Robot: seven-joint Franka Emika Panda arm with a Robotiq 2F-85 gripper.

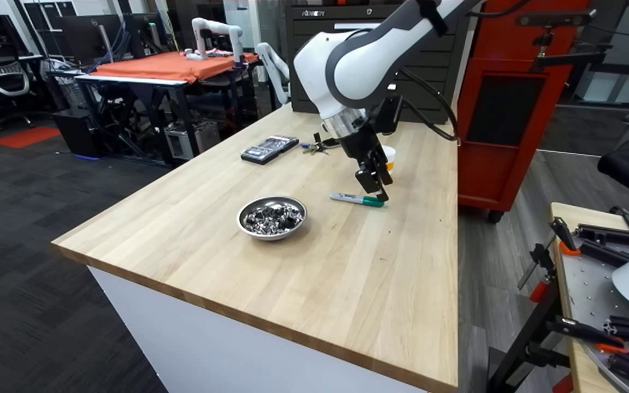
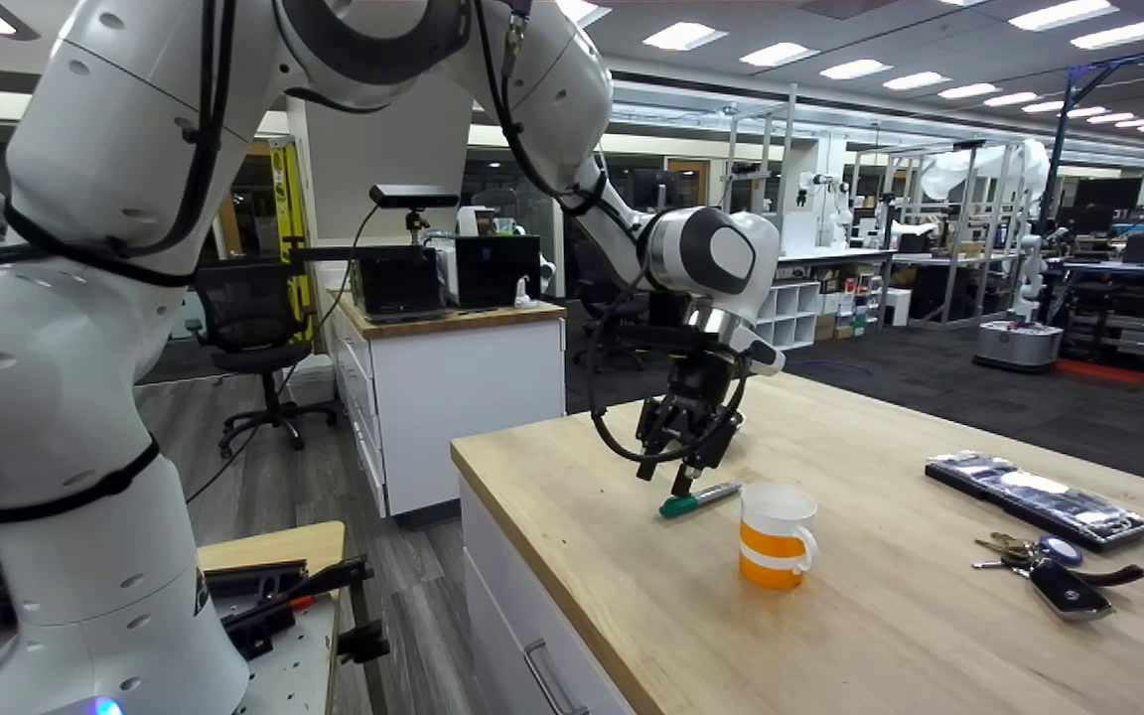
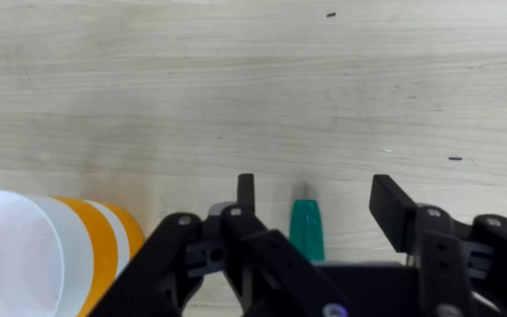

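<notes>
Wooden worktop (image 1: 292, 289), marker (image 1: 351, 197) laid beneath the claw (image 3: 316, 196)
Its jaws are spread, unclenched; beside it an orange-striped mug (image 2: 771, 541) is seen.

In the wrist view we have gaps on either side of the slim green-capped marker (image 3: 307, 231), within the black two-fingered gripper (image 3: 313, 193). At lower left, a white, orange-banded cylindrical mug (image 3: 75, 246) blocks passage; across the upper half (tiny dark scraps (image 3: 331, 15) aside) we could pass low over pale wooden tabletop (image 3: 192, 101).
</notes>
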